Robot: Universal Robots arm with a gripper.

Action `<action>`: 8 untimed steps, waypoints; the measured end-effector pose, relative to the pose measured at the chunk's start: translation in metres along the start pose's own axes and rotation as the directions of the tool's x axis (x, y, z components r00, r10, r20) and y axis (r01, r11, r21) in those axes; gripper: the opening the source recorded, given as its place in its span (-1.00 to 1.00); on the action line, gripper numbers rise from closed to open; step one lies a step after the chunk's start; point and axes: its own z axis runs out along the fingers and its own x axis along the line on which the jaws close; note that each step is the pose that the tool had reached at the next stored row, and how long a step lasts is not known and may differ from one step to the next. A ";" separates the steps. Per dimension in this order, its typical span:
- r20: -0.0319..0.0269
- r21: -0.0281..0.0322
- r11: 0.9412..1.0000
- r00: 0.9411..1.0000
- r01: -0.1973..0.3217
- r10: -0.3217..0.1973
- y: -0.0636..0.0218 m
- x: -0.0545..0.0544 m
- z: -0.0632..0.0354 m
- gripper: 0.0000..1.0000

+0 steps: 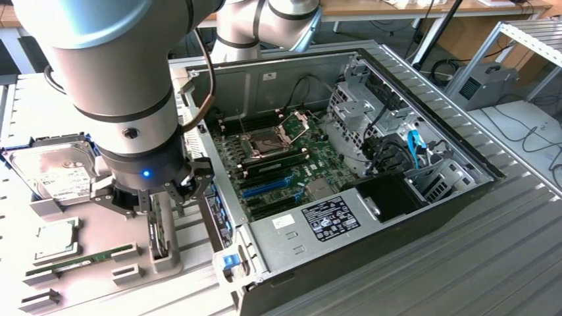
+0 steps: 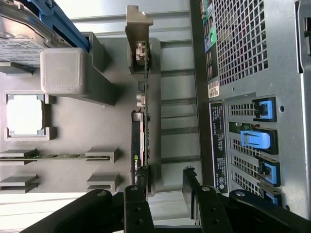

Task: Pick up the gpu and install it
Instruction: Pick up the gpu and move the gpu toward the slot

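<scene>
The gpu (image 1: 160,238) stands on its long edge in a slot of the grey parts holder (image 1: 167,263), just outside the open computer case. In the wrist view the gpu (image 2: 141,141) shows edge-on as a thin dark card with its silver end bracket (image 2: 138,24) at the far end. My gripper (image 1: 162,197) hangs above the card, open, nothing between its fingers. The left black fingertip lines up with the card's near end in the wrist view, where my gripper (image 2: 163,190) sits slightly to one side of the card's line.
On the grey holder lie a silver hard drive (image 1: 57,174), a CPU (image 1: 54,238) and a green memory stick (image 1: 83,258). The open computer case (image 1: 439,197) lies at the exterior view's right, its motherboard showing blue slots (image 1: 263,187). Blue latches (image 2: 256,138) line the case's rear.
</scene>
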 end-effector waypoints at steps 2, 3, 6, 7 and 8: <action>0.000 0.000 1.000 1.000 0.000 0.000 0.0000 0.000 0.0004 -0.15; 0.000 0.000 1.000 1.000 0.000 0.000 0.0000 0.000 0.0006 -0.15; 0.000 0.000 1.000 1.000 0.000 0.000 0.0000 0.000 0.0013 -0.15; 0.000 0.000 1.000 1.000 0.000 0.000 -0.0001 0.000 0.0016 -0.15; 0.000 0.000 1.000 1.000 0.000 0.000 -0.0001 0.000 0.0018 -0.15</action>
